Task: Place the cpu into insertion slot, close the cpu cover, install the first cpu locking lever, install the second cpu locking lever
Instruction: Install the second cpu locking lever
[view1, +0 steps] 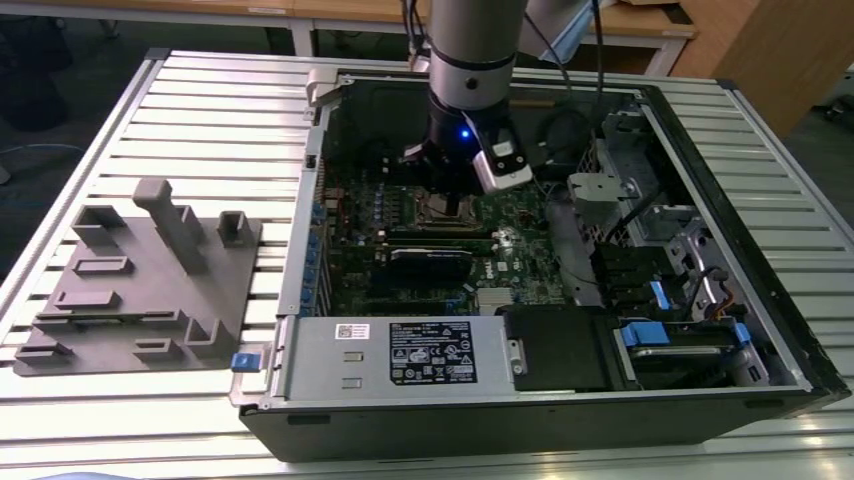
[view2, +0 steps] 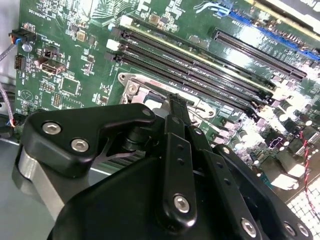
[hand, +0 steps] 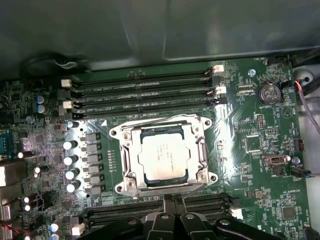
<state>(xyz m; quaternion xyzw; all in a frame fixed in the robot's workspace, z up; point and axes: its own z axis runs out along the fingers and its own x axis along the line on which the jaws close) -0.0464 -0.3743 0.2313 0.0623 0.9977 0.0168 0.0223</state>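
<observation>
Exterior view: one arm descends vertically, gripper (view1: 451, 196) low over one insertion slot (view1: 450, 212) at upper centre. First wrist view: one cpu (hand: 162, 159) seated under one closed cpu cover (hand: 163, 155), centre frame; fingers (hand: 169, 205) nearly together, holding nothing.

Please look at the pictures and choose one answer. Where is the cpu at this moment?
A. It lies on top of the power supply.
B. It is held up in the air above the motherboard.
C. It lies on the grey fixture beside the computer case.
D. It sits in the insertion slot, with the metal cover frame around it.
D: in the first wrist view the cpu lies flat in the insertion slot, with the cpu cover framing it.
</observation>
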